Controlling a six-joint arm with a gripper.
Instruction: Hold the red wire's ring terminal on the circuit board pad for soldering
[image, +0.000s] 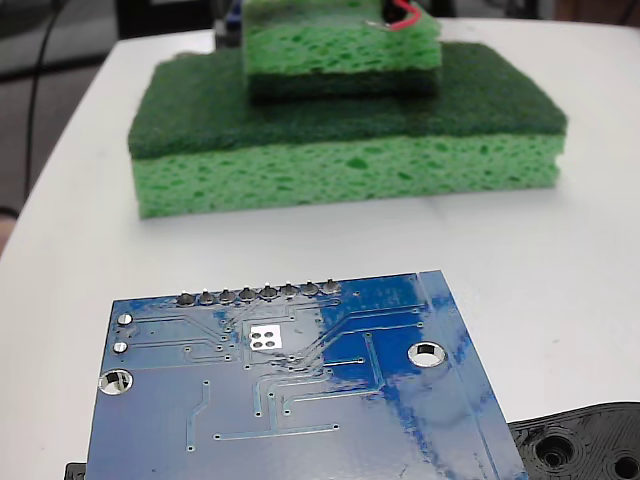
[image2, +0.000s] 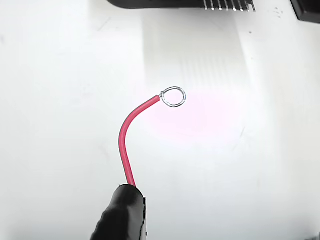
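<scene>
The gripper is closed on the red wire; the red wire (image2: 131, 132) holds its ring terminal (image2: 174, 97) over bare worktop (image2: 60, 100), well apart from the circuit board (image: 300, 400) and its pad (image: 266, 336) at lower centre of the fixed view, so the springy wire could skid off that small target.

You see the blue circuit board (image: 300, 400) lying flat at the bottom of the fixed view, its silver pad (image: 266, 337) bare near the upper middle. In the wrist view, the red wire (image2: 131, 135) curves up from the black gripper (image2: 122, 215) to the ring terminal (image2: 174, 96) at frame center.
</scene>
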